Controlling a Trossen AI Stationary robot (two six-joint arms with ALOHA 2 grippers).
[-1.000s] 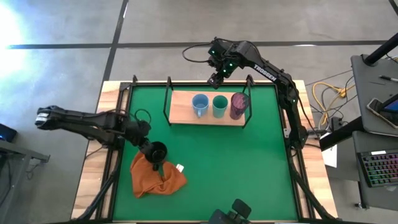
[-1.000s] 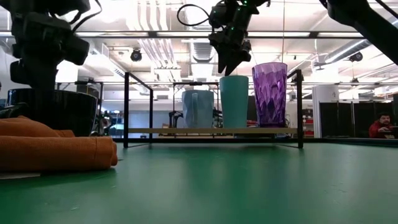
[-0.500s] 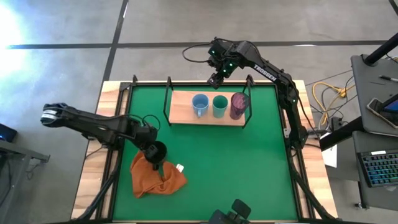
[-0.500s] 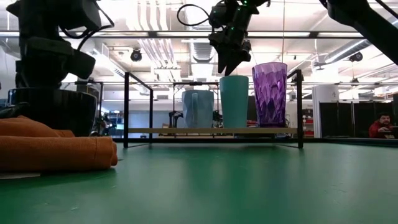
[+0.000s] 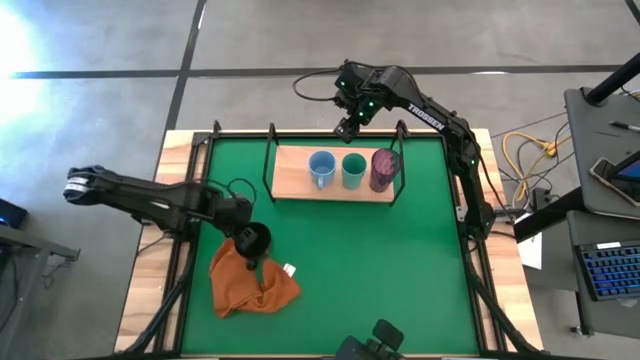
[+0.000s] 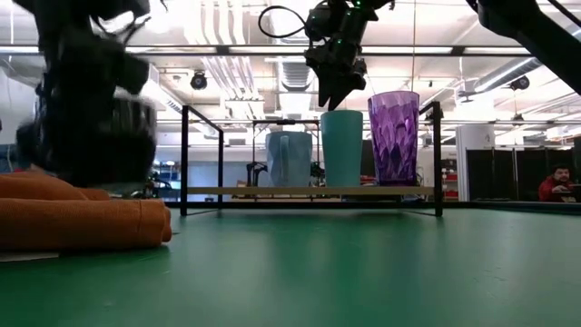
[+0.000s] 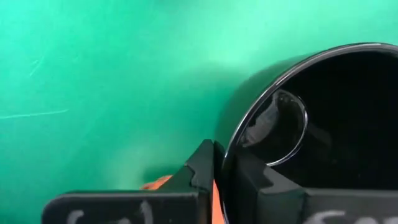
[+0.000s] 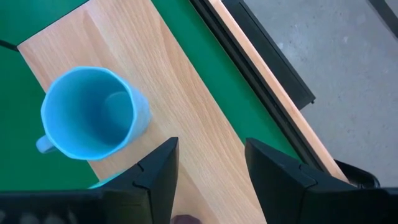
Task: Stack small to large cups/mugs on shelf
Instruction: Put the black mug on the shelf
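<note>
high view: the left gripper (image 5: 250,243) is clamped on the rim of the black mug (image 5: 253,240), which is held in the air over the top edge of the orange cloth (image 5: 250,282) on the green mat (image 5: 380,270). on the shelf (image 5: 290,172) stand, left to right, the blue mug (image 5: 321,168), the teal cup (image 5: 353,169) and the purple tumbler (image 5: 384,168); the board's left end is bare. the right gripper (image 5: 346,127) hangs over the shelf's far edge, holding nothing.

low view: the black mug (image 6: 91,136) is a dark shape above the cloth (image 6: 82,218). the blue mug (image 6: 289,159), teal cup (image 6: 342,148) and tumbler (image 6: 393,138) stand upright in a row, and the right gripper (image 6: 334,86) hovers just above the teal cup.

left wrist view: the fingers (image 7: 199,171) pinch the mug's wall (image 7: 323,124), one outside and one inside.

right wrist view: the fingers (image 8: 158,171) are spread apart over the board (image 8: 186,106), empty, with the blue mug (image 8: 90,115) beside them.
</note>
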